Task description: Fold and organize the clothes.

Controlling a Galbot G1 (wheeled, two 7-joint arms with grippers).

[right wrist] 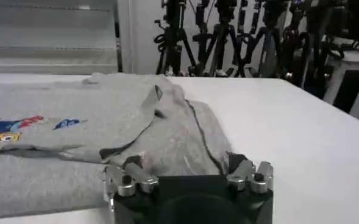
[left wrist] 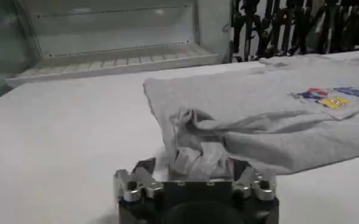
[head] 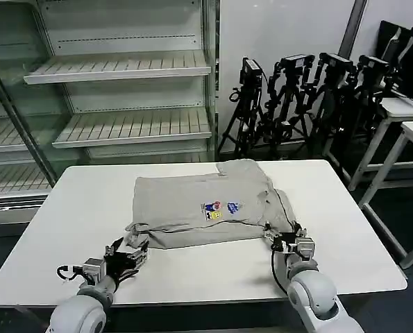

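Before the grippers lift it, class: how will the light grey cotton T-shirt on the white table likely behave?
The light grey cotton T-shirt will probably be floppy: its near edge already bunches at the left gripper. It likely sags between the left and right gripper. It looks light, and may slide on the smooth white table.

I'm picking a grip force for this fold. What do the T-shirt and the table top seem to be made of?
The T-shirt: looks like soft, matte knit fabric, probably cotton jersey; it drapes and bunches into loose wrinkles at the left gripper and the right gripper. The table: a smooth white hard top, likely laminate or coated board, with a faint sheen; I can't tell which.
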